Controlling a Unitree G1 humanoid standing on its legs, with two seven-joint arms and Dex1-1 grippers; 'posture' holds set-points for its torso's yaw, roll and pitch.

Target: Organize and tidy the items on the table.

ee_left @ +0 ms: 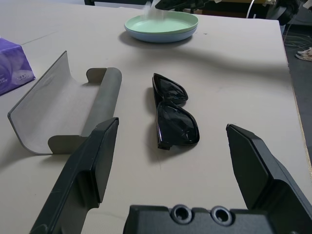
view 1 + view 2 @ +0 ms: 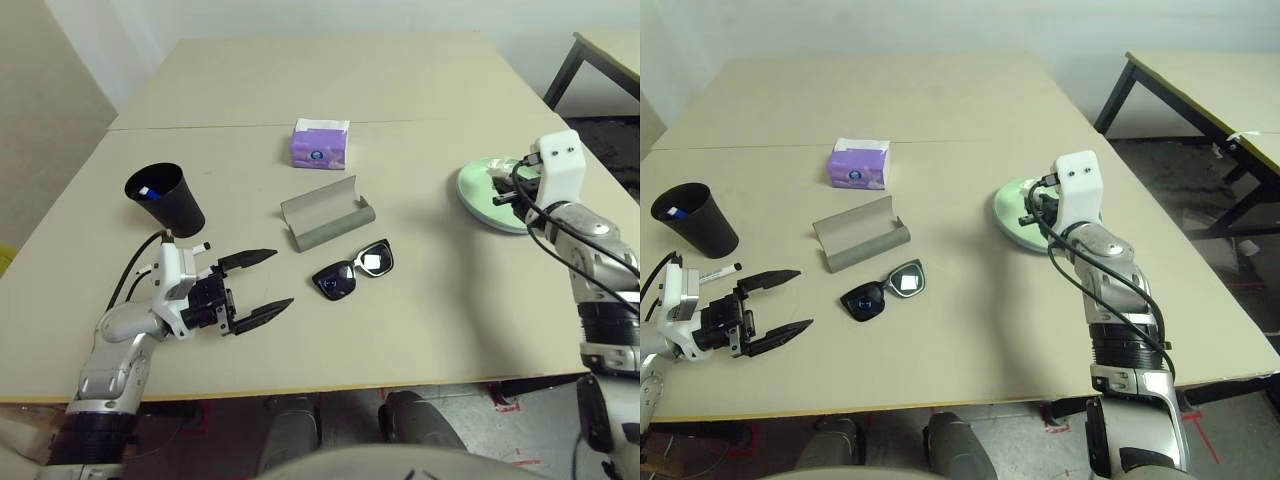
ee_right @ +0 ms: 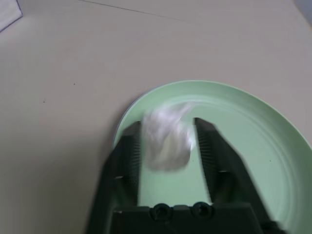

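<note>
**Ana:** Right gripper point(image 3: 168, 139) hangs over the pale green plate point(image 3: 253, 141), fingers parted, with the crumpled white tissue point(image 3: 165, 139) between them. The tissue is blurred, so I can't tell whether a finger is touching it or it is dropping free.

**Ben:** It looks near weightless and soft. I'd guess it can cling to a pad or drift, so it needs only a light pinch through the thickest bunch.

**Ana:** Left gripper point(image 2: 262, 283) sits spread wide and empty. Ahead of it lie the black sunglasses point(image 1: 174, 117), and just beside them, apart, the open grey glasses case point(image 1: 63, 109).

**Ben:** The sunglasses are probably light and stiff, with slick lenses that scratch. I'd take them across the bridge or a rim. The arms look folded, so they should fit the case.

**Ana:** The green plate rests on a pale blue plate point(image 1: 146, 36). Behind the left gripper a black cup point(image 2: 168, 197) holds a blue-capped marker point(image 2: 148, 191).
</note>
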